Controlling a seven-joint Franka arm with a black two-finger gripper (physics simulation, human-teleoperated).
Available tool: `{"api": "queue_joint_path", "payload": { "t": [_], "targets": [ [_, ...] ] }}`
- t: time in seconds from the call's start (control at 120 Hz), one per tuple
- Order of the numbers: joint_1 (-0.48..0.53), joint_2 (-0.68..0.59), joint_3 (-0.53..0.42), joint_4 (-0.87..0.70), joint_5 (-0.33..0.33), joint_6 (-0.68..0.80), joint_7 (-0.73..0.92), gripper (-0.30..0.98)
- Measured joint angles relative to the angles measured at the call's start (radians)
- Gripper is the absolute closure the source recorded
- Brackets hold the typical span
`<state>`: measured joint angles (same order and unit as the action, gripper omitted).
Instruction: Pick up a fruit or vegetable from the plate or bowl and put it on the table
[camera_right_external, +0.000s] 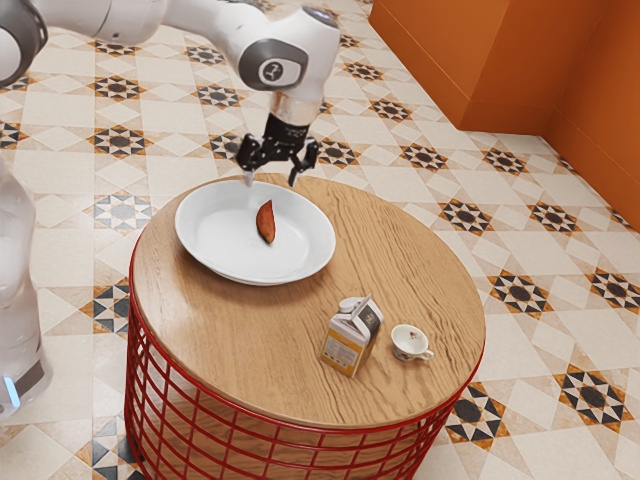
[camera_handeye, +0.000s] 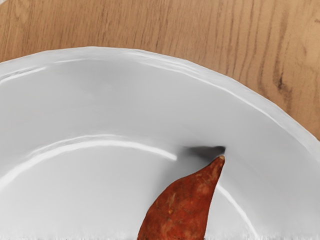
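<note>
The sweet potato (camera_right_external: 266, 222), reddish brown and tapered, lies in the wide white bowl (camera_right_external: 205, 235), toward the exterior view's right of the bowl's middle. Its length runs roughly from the near side toward the far side. In the wrist view one end narrows to a small pale tip, with a dark shadow on the bowl's white inside just beside it; the other end is cut off by the picture's edge.

The bowl sits on the round wooden surface (camera_right_external: 420, 265), toward the far part and the exterior view's left, and a red wire frame (camera_right_external: 250, 435) carries the wooden top.

The arm (camera_right_external: 290, 50) comes in from the exterior view's upper left, pale with dark grey parts. Its black tool (camera_right_external: 272, 180) hangs over the far part of the bowl, pointing down. The tool is released: its two fingers (camera_right_external: 295, 174) stand apart with nothing between them, and the sweet potato is apart from them.

Well apart from the bowl, on the near part of the surface and toward the exterior view's right, stands a small carton (camera_right_external: 345, 343) with a folded top, white and grey with a yellow-orange lower part. Just beside it, on the exterior view's right, an upright white cup (camera_right_external: 409, 344) with a pattern turns its handle toward the exterior view's right.

Below is a floor (camera_right_external: 540, 340) of patterned star tiles; orange walls (camera_right_external: 440, 60) rise on the far side, at the exterior view's right.
</note>
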<state>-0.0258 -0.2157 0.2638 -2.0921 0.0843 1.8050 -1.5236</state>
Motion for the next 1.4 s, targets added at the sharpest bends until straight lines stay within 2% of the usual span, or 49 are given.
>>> {"api": "queue_joint_path", "payload": {
  "t": [0.233, 0.883, 1.083, 1.217, 1.4],
  "targets": [
    [0.000, 0.006, -0.009, -0.013, 0.007, 0.029, 0.016, 0.00],
    [-0.007, 0.049, -0.036, -0.067, 0.007, 0.229, 0.158, 0.00],
    [-0.007, 0.048, -0.071, -0.059, 0.004, 0.243, 0.182, 0.00],
    [-0.006, 0.043, -0.075, 0.014, 0.008, 0.242, 0.196, 0.00],
    [-0.006, 0.042, -0.083, 0.018, -0.007, 0.158, 0.209, 0.00]
  ]
}}
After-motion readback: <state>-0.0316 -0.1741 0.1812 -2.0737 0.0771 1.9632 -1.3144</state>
